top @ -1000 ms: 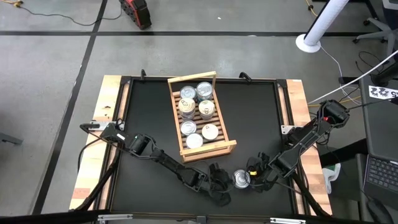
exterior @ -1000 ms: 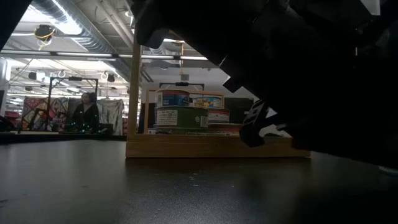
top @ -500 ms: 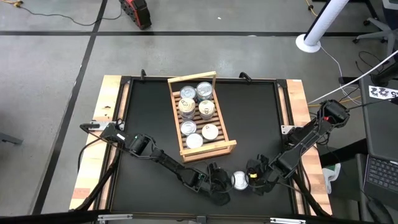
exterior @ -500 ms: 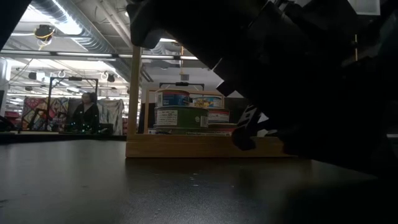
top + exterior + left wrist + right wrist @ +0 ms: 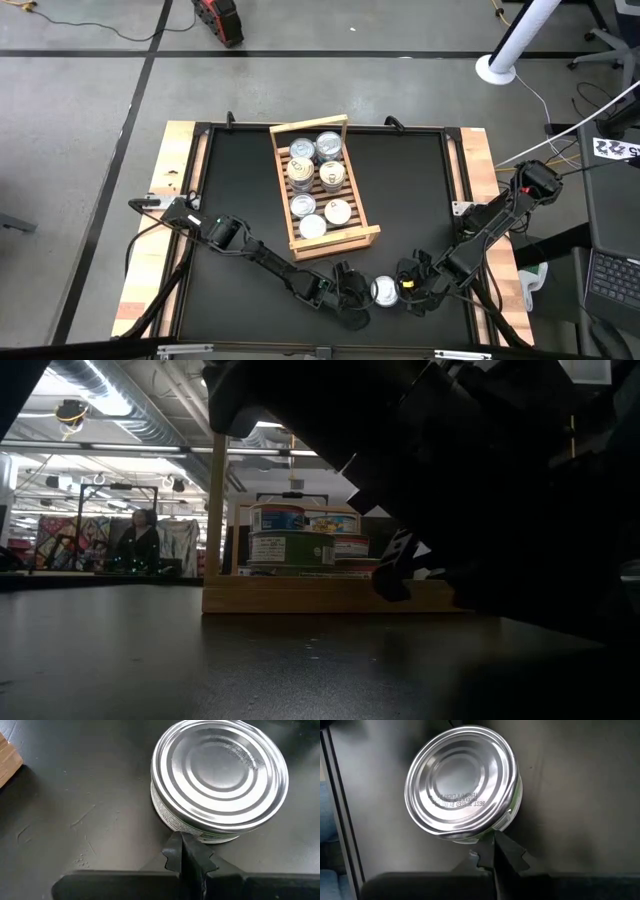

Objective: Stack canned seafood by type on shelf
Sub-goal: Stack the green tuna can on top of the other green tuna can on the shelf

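the left gripper (image 5: 183, 851) and the right gripper (image 5: 493, 851) are both shut tight, holding nothing, each poking a side of one silver can (image 5: 384, 290). the can lies on the table near the shelf (image 5: 322, 187). a hard push could squeeze it and make it slide or flip

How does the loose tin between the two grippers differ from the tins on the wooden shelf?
The loose tin sits alone on the black table, while the shelf tins sit on the shelf, some stacked. Shut left gripper and right gripper flank only the loose tin. All are round.
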Controlling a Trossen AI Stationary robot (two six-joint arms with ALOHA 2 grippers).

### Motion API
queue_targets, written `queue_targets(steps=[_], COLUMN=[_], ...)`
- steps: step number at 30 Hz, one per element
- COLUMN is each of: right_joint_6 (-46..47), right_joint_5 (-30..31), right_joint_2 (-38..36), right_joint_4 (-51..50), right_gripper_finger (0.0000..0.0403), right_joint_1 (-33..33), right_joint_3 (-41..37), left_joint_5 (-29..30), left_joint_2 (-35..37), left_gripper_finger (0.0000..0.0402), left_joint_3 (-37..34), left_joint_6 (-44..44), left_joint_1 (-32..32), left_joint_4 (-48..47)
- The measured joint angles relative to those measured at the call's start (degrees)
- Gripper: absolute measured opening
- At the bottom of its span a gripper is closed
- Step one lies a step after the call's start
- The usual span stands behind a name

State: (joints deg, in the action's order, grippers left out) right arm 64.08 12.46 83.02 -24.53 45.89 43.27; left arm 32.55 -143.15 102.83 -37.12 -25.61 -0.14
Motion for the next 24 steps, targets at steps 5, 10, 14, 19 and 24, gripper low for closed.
queue_targets(steps=[5,10,14,19,24], right_joint_6=[0.0,0.0,0.0,0.0,0.0], right_joint_5=[0.4,0.4,0.5,1.3,4.1], right_joint_2=[0.0,0.0,0.0,-1.0,-2.5], right_joint_4=[-0.1,0.1,0.1,0.3,0.5], right_gripper_finger=[0.0005,0.0005,0.0005,0.0005,0.0005], right_joint_1=[0.0,0.0,-0.1,-0.1,-0.2], right_joint_3=[0.0,0.0,0.0,0.0,0.0], left_joint_5=[-0.1,-0.2,-0.3,-0.3,-0.4], left_joint_2=[0.0,0.0,0.0,0.0,0.0], left_gripper_finger=[0.0,0.0,0.0,0.0,0.0], left_joint_3=[0.0,0.0,0.0,0.0,0.0], left_joint_6=[0.0,0.0,0.0,0.0,0.0], left_joint_1=[0.0,0.0,0.0,0.0,0.0], left_joint_4=[0.0,-0.2,-0.4,-0.6,-0.6])
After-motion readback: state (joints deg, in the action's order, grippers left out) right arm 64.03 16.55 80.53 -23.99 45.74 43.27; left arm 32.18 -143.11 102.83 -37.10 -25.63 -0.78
